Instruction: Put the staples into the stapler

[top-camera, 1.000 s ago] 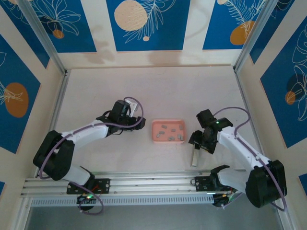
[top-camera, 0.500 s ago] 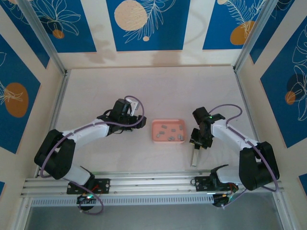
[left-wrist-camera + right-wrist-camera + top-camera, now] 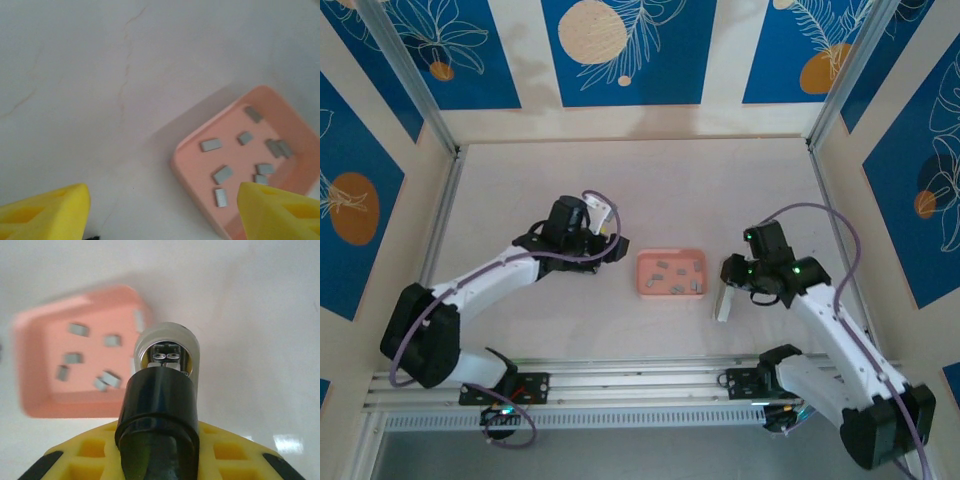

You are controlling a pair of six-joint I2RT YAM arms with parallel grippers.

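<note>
Tray [image 3: 639, 274] with 9 staples [image 3: 222, 175], as we count, lies between 2 grippers; right gripper [image 3: 732, 283] is clamped on 1 stapler [image 3: 167, 347] just right of it, left gripper [image 3: 162, 200] stands wide open, empty.

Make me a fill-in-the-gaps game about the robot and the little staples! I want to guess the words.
The staples lie in a shallow tray whose colour is ____.
The right pincer is shut on the ____.
The left pincer is ____, with nothing between its fingers.
Seen from above, the tray lies ____ the two pincers.
Missing words: pink; stapler; open; between.
</note>
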